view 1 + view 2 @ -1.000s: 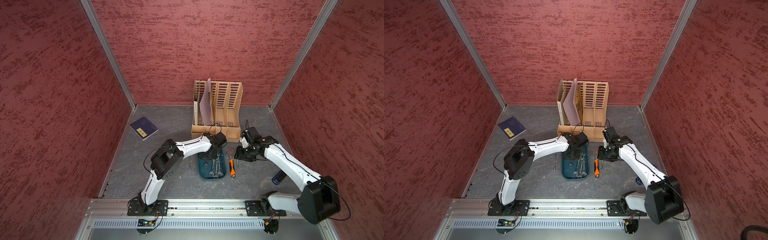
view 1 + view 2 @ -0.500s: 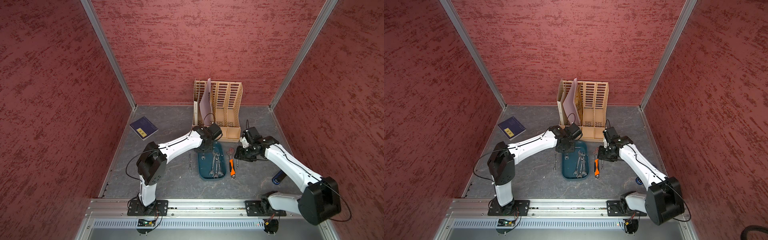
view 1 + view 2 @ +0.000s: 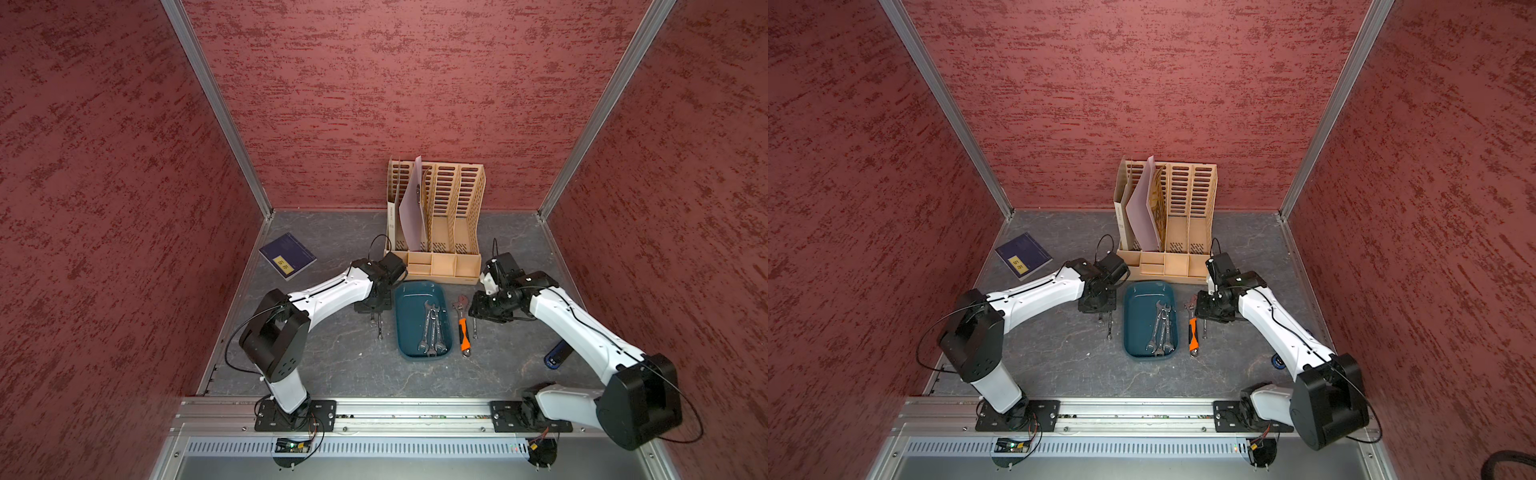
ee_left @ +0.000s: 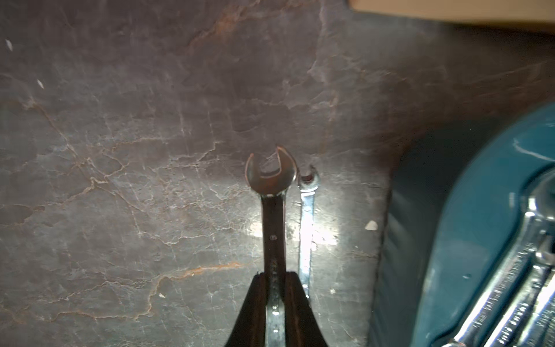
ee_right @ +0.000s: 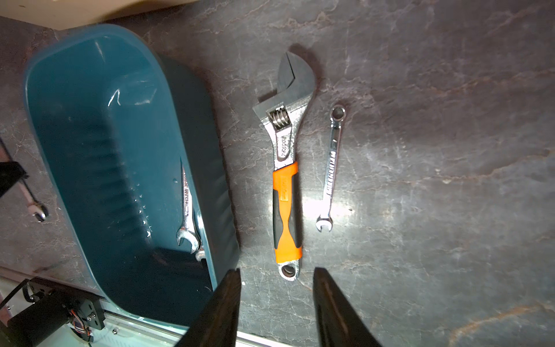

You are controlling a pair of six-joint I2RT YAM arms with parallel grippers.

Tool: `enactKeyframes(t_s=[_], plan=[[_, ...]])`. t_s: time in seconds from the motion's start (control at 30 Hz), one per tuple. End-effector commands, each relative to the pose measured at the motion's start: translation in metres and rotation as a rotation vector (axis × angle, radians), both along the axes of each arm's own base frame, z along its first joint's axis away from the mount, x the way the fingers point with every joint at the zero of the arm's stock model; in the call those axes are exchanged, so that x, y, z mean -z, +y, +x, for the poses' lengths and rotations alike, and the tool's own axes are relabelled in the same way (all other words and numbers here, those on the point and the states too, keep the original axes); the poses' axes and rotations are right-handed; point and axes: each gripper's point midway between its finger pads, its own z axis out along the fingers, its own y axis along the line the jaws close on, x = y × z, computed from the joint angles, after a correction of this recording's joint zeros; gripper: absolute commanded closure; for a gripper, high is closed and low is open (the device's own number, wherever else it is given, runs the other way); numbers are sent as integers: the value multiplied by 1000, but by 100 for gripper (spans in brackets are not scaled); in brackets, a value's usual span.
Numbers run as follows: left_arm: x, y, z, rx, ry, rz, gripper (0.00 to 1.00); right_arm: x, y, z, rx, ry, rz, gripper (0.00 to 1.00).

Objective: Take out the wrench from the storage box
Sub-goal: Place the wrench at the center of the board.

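The storage box (image 3: 405, 316) is a teal tray in the middle of the floor, seen in both top views, with several wrenches (image 3: 432, 332) lying in it. My left gripper (image 4: 274, 278) is shut on the shank of a steel wrench (image 4: 271, 177) and holds it just above the floor, left of the storage box (image 4: 468, 228). In a top view the left gripper (image 3: 374, 309) hangs beside the box's far left corner. My right gripper (image 5: 277, 270) is open and empty, right of the storage box (image 5: 90, 126), over the tail of an orange-handled adjustable wrench (image 5: 285, 195).
A thin wrench (image 4: 307, 225) lies on the floor beside the held one. A small combination wrench (image 5: 332, 168) lies right of the adjustable wrench. A beige file organiser (image 3: 440, 216) stands behind the box. A blue book (image 3: 286, 255) lies far left, a blue cylinder (image 3: 555, 353) under the right arm.
My left arm has swung left, from over the far end of the storage box to the floor beside it, with the wrench in its grip. The right arm has not moved.
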Motion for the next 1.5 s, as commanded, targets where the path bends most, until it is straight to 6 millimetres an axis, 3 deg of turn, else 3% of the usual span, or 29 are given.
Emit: enactKeyframes(t_s=[0.0,0.2,0.5,0.7,0.9,1.27,1.47], plan=[[14,-2,2,1,-4,-63,89,-14,4,4,4,-23,11,56],[41,4,-8,-10,34,-65,89,-22,9,4,1,-17,-2,56],[54,5,-14,-7,47,-72,86,-41,37,-2,-41,-27,-6,56],[51,5,-14,-16,25,-93,70,-45,69,-11,-94,-10,-30,56],[33,12,-14,-31,-29,-95,61,-44,102,-18,-149,-9,-49,56],[-5,25,-21,-55,-130,-149,57,17,138,-6,-178,76,-119,57],[-11,28,-23,-60,-141,-154,57,45,148,8,-191,96,-162,59]])
